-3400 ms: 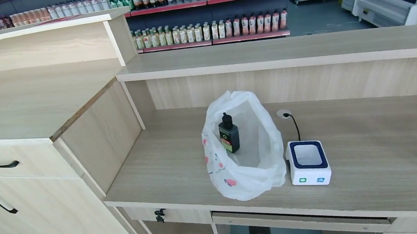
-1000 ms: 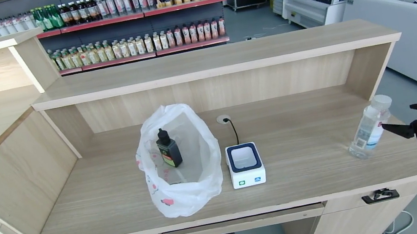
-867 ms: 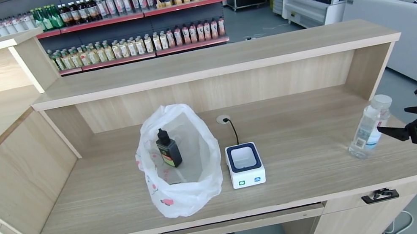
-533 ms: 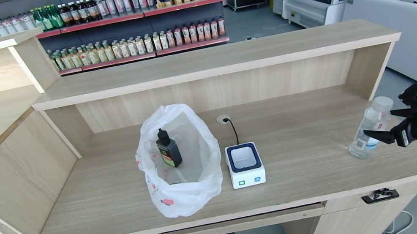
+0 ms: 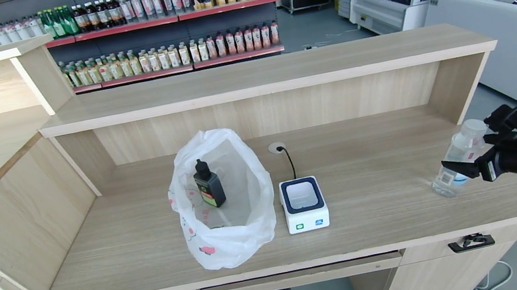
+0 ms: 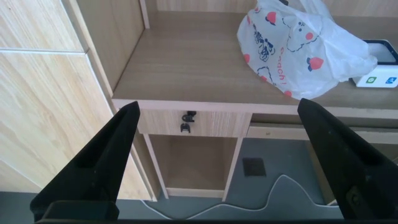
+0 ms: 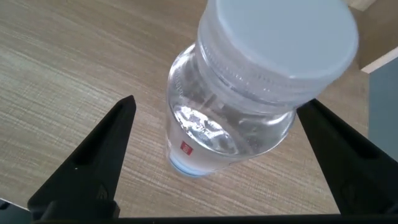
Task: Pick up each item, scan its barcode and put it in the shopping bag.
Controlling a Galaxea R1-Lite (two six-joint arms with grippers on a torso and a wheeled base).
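Since half a second ago the right pincer (image 5: 467, 153) has slid further along the counter (image 5: 377, 182), and its fingers now straddle the water bottle (image 5: 461, 147).

Its jaws stand wide apart, one on each side of the clear, white-capped bottle, with gaps showing on both sides and nothing gripped; the bottle stands upright near the counter's right end. Well to the left sits the white scanner (image 5: 304, 204), and just beside that the open shopping bag (image 5: 222, 226) with a dark bottle (image 5: 208, 184) upright inside. The left pincer (image 6: 217, 107) hangs spread wide and empty, well above the counter's left end.
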